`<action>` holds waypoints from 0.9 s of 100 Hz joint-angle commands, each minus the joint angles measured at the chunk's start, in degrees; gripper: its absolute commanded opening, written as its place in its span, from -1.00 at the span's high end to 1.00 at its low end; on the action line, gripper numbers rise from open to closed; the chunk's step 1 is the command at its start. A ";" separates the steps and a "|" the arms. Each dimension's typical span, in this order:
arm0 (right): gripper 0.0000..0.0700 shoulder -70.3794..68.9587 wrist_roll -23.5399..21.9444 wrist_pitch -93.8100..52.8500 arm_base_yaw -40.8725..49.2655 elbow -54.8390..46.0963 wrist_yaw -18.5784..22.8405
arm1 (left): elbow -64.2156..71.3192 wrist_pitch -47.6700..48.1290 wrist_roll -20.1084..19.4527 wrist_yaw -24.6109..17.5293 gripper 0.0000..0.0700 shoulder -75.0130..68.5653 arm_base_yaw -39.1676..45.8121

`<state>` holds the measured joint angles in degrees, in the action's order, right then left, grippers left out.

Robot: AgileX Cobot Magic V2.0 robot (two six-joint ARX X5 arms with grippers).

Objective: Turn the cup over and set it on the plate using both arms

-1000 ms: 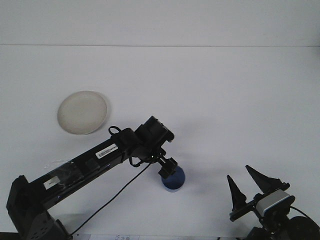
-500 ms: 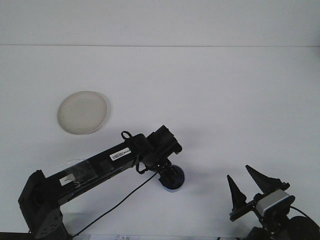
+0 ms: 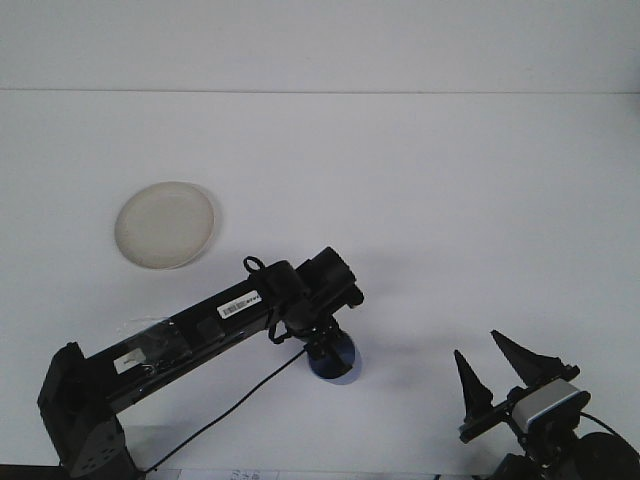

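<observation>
The blue cup (image 3: 340, 366) sits on the white table near the front centre, mostly covered from above. My left gripper (image 3: 326, 352) reaches down onto it at the end of the long black arm and is shut on the cup, with only the cup's lower part showing. The round white plate (image 3: 164, 224) lies empty at the left, well away from the cup. My right gripper (image 3: 476, 344) stands open at the bottom right, its two pointed fingers up and holding nothing.
The left arm (image 3: 190, 330) stretches diagonally from the bottom left corner, with a black cable hanging below it. The table's far edge (image 3: 320, 92) meets a white wall.
The left gripper came down over the cup and closed on it. The cup has since shifted slightly left with the gripper. The right gripper has not moved.
</observation>
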<state>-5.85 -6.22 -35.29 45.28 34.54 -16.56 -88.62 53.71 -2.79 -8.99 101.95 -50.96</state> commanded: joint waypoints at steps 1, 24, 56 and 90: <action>-0.26 0.11 0.46 0.55 0.46 0.31 -0.02 | -3.10 1.75 -1.57 2.10 0.99 -0.46 0.46; -0.26 0.11 0.46 0.52 0.46 0.31 0.00 | -9.20 7.32 -3.26 12.76 0.99 -8.48 8.79; -0.26 0.11 0.46 0.55 0.46 0.26 0.00 | -9.40 7.65 -3.61 16.85 0.99 -11.98 36.28; -0.26 0.11 0.46 0.55 0.46 0.26 -0.02 | -9.40 0.94 -3.61 13.60 0.99 -3.80 51.74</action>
<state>-5.85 -6.22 -35.29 45.28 34.54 -16.56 -96.97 55.13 -6.50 6.72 95.24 -0.27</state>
